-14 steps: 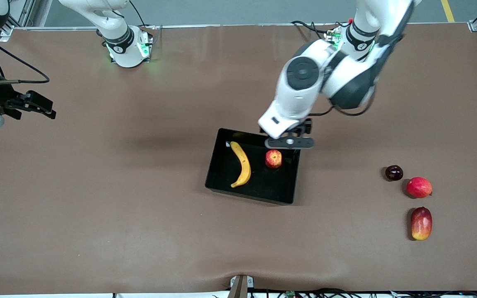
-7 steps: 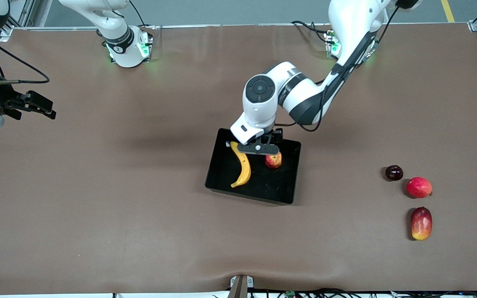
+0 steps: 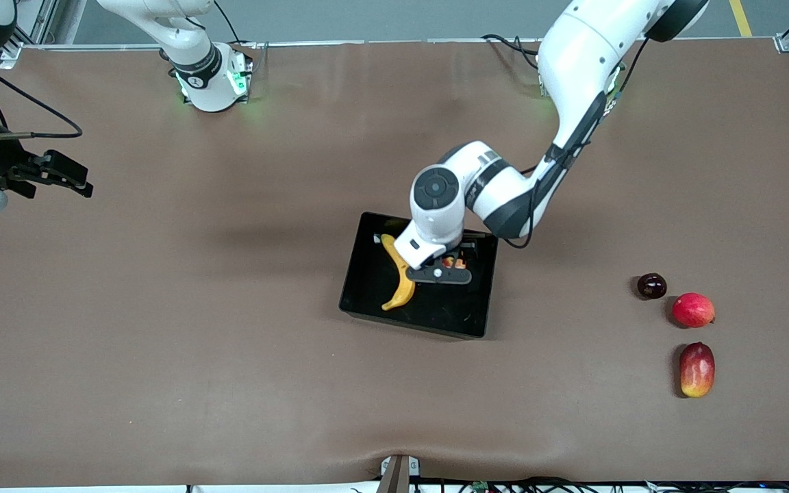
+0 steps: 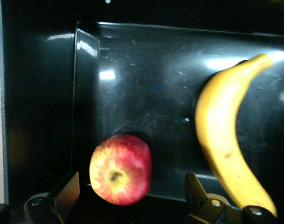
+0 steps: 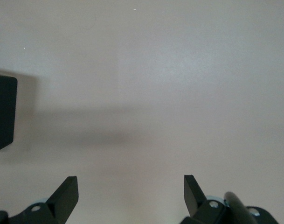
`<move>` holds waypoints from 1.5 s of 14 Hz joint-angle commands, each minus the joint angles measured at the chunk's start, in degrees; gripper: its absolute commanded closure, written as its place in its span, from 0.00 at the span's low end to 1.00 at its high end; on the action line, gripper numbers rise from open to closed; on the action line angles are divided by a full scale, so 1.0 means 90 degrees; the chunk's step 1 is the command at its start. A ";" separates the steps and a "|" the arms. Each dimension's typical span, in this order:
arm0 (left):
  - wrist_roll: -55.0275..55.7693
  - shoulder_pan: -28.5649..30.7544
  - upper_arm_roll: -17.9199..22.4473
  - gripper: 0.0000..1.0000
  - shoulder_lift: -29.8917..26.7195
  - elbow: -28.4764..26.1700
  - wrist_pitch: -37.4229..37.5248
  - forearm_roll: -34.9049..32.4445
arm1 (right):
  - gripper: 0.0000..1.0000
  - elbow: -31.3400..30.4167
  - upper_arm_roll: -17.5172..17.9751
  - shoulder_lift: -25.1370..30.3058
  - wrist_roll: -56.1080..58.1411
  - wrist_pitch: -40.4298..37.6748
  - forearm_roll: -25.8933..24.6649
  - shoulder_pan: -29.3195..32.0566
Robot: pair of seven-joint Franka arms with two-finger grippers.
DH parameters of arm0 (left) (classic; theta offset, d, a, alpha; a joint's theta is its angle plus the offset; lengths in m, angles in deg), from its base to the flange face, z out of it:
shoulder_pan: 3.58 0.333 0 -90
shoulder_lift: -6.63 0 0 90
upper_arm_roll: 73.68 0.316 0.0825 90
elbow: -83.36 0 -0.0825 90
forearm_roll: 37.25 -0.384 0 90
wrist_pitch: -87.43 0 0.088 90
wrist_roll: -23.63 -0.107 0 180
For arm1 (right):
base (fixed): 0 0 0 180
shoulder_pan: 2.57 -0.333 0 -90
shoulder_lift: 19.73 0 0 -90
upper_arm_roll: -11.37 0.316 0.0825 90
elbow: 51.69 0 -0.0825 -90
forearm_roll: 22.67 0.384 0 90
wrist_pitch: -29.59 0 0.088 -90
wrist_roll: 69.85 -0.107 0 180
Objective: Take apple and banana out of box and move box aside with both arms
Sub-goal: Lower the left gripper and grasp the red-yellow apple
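Note:
The black box (image 3: 367, 291) sits mid-table with the yellow banana (image 3: 403, 286) and the red apple (image 3: 451, 261) inside it. My left gripper (image 3: 441, 274) is coming down above the box and hides most of the apple. In the left wrist view the apple (image 4: 121, 169) lies between the open fingers (image 4: 67, 193) with gaps on both sides, and the banana (image 4: 223, 140) lies beside it on the box floor (image 4: 146, 93). My right gripper (image 3: 66, 179) waits open and empty over bare table at the right arm's end; it also shows in the right wrist view (image 5: 131, 191).
A dark plum (image 3: 651, 285), a round red fruit (image 3: 693, 309) and a mango (image 3: 696, 369) lie together toward the left arm's end of the table. A corner of the box (image 5: 3, 112) shows in the right wrist view.
My left gripper has come down toward the box and shifted from the box's edge to over the apple, its open fingers still above it. The right arm has not moved.

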 commanded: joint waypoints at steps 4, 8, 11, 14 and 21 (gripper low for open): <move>-0.0053 0.0233 -0.0020 0.00 0.0411 0.0054 -0.0059 -0.0062 | 0.00 -0.0096 0.0004 0.0082 0.0065 0.0012 0.0127 0.0028; 0.0044 0.0175 -0.0020 0.00 0.0422 0.0035 -0.0157 0.0406 | 0.00 -0.0086 0.0014 0.0082 0.0055 0.0041 0.0127 0.0028; 0.0113 0.0145 -0.0020 0.00 0.0422 0.0005 -0.0128 0.0456 | 0.00 -0.0086 0.0014 0.0072 0.0055 0.0070 0.0136 0.0038; 0.0123 0.0126 -0.0020 0.00 0.0422 -0.0034 -0.0079 0.0456 | 0.00 -0.0066 0.0004 0.0072 0.0055 0.0070 0.0195 0.0028; 0.0093 0.0184 -0.0030 1.00 0.0286 0.0034 -0.0069 0.0427 | 0.00 -0.0096 0.0004 0.0072 0.0055 0.0012 0.0195 0.0058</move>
